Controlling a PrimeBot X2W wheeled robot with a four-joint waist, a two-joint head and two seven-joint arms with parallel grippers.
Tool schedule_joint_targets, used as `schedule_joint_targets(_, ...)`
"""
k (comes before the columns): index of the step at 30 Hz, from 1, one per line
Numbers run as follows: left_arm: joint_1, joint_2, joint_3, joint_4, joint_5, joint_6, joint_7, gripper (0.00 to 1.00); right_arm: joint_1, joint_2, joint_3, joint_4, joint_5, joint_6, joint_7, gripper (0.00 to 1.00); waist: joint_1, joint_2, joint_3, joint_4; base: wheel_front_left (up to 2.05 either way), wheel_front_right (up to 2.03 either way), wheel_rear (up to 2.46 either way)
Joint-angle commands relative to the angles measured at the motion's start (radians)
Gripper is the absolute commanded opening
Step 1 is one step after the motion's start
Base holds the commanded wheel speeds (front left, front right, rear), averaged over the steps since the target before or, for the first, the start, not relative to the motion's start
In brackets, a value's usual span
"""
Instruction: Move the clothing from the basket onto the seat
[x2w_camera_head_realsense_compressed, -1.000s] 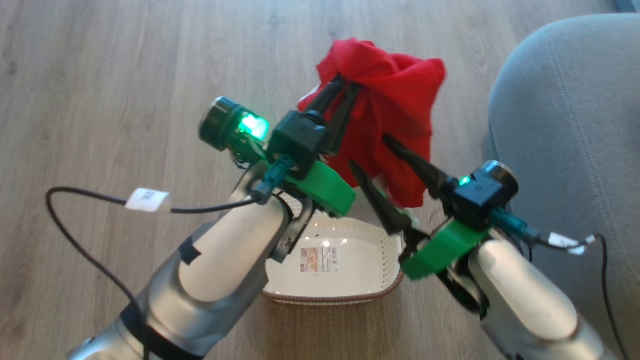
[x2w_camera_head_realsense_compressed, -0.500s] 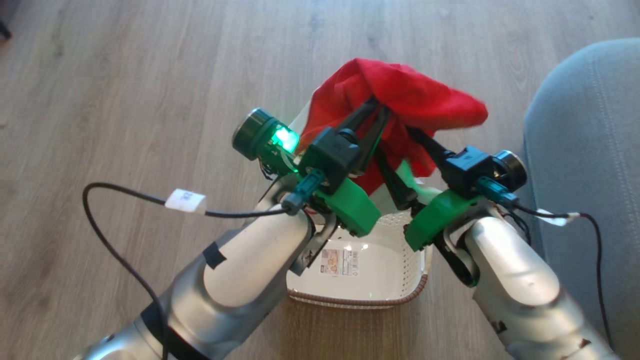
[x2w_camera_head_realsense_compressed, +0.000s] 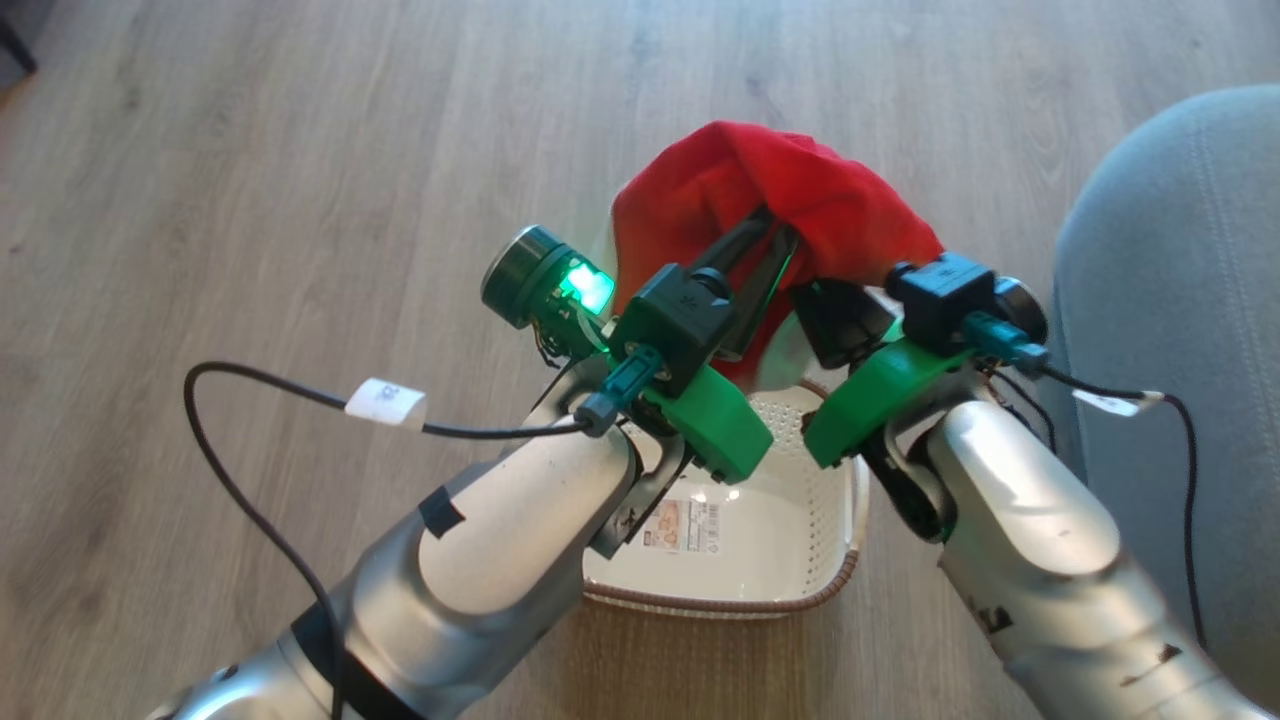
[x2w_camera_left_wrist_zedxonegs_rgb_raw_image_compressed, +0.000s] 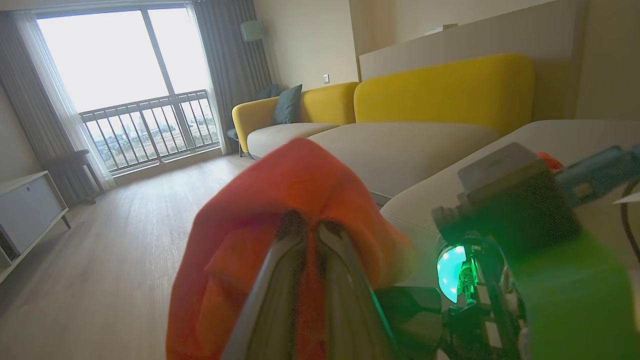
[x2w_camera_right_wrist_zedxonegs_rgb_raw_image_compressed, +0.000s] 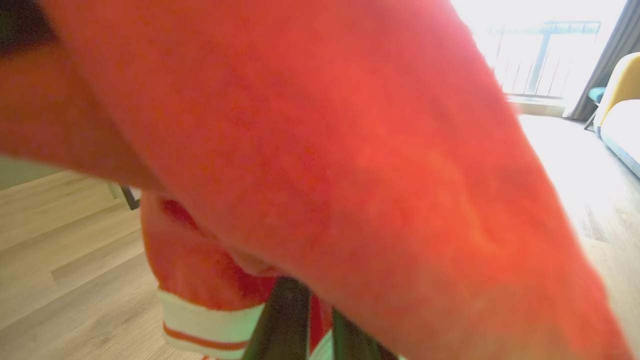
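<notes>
The red clothing (x2w_camera_head_realsense_compressed: 800, 195) hangs bunched above the far end of the cream basket (x2w_camera_head_realsense_compressed: 700, 603), whose floor is bare except for a label. My left gripper (x2w_camera_head_realsense_compressed: 772, 228) is shut on a fold of it; in the left wrist view the clothing (x2w_camera_left_wrist_zedxonegs_rgb_raw_image_compressed: 300, 175) drapes over the left gripper (x2w_camera_left_wrist_zedxonegs_rgb_raw_image_compressed: 306, 225). My right gripper (x2w_camera_head_realsense_compressed: 835, 300) reaches in from the right, its fingertips buried under the cloth. In the right wrist view its fingers (x2w_camera_right_wrist_zedxonegs_rgb_raw_image_compressed: 285, 315) stand close together with red clothing (x2w_camera_right_wrist_zedxonegs_rgb_raw_image_compressed: 350, 150) between and over them, and a white striped cuff hangs lower left. The grey seat (x2w_camera_head_realsense_compressed: 1170, 300) lies to the right.
Wooden floor (x2w_camera_head_realsense_compressed: 300, 200) surrounds the basket. Black cables with white tags (x2w_camera_head_realsense_compressed: 385, 402) trail from both wrists. The left wrist view shows a yellow-backed sofa (x2w_camera_left_wrist_zedxonegs_rgb_raw_image_compressed: 440, 90), a balcony window (x2w_camera_left_wrist_zedxonegs_rgb_raw_image_compressed: 125, 65) and a white cabinet (x2w_camera_left_wrist_zedxonegs_rgb_raw_image_compressed: 25, 210) at the left.
My right gripper has swung left under the garment beside the left gripper, and its fingers have gone from wide open to shut. The head camera has shifted, so the seat sits further right.
</notes>
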Motion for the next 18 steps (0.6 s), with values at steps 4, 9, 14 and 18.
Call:
schedule_joint_targets(4,-0.034,-0.002,0.043,-0.022,-0.025,-0.020,-0.011,1.00,0.014,-0.027,-0.032,-0.111,0.010,0.000,-0.006,0.00,0.0000,0.0000,0.015,-0.031,0.00,0.00,0.00)
schedule_joint_targets(9,-0.016,-0.001,0.048,-0.015,-0.028,-0.068,-0.012,1.00,0.043,-0.068,-0.129,-0.205,0.015,0.000,-0.006,0.00,0.0000,0.0000,0.032,-0.078,0.00,0.00,0.00)
schedule_joint_targets(14,0.008,0.004,0.062,-0.002,-0.027,-0.135,-0.012,1.00,0.067,-0.086,-0.197,-0.276,0.019,0.000,-0.006,0.00,0.0000,0.0000,0.044,-0.147,0.00,0.00,0.00)
schedule_joint_targets(18,0.026,0.009,0.074,0.025,-0.022,-0.192,-0.012,1.00,0.079,-0.108,-0.221,-0.320,0.023,0.000,-0.006,0.00,0.0000,0.0000,0.055,-0.216,0.00,0.00,0.00)
